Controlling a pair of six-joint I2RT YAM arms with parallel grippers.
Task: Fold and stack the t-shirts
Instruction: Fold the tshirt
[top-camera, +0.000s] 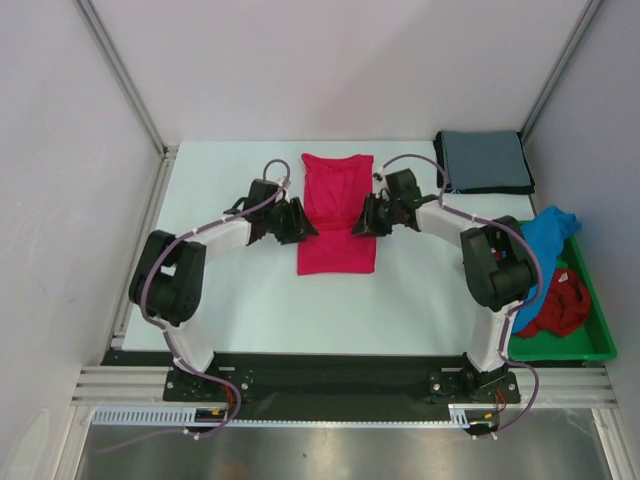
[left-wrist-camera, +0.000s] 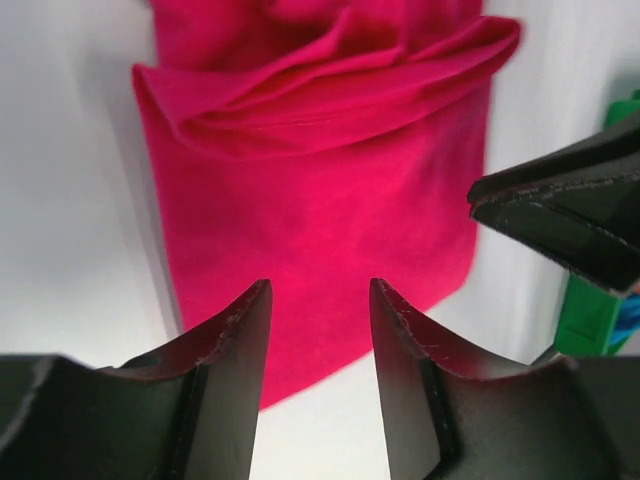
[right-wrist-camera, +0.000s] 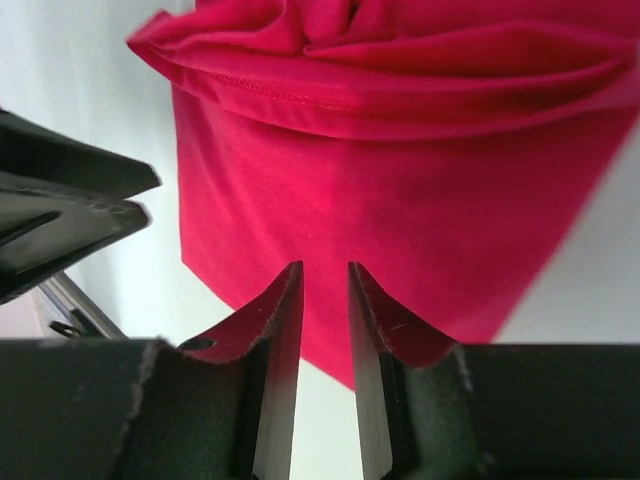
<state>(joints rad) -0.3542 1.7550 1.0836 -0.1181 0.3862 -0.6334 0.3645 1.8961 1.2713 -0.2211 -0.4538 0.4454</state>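
2 apart: L claw (left-wrist-camera: 320, 290), R claw (right-wrist-camera: 323, 270) | pink tee (top-camera: 338, 215) on tbl (top-camera: 400, 300) | walls (top-camera: 330, 60) white, booth?

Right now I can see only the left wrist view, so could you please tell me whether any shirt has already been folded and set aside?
Observer: Yes, a grey-blue shirt lies folded at the far right corner of the table.
Operator: Thank you. What is the green thing at my right edge?
Observer: A green tray. It holds a crumpled dark red shirt, and a blue shirt hangs over its far rim.
Operator: Is the right gripper holding the pink shirt?
Observer: No. The right gripper has its jaws slightly apart with nothing between them, at the right edge of the pink shirt.
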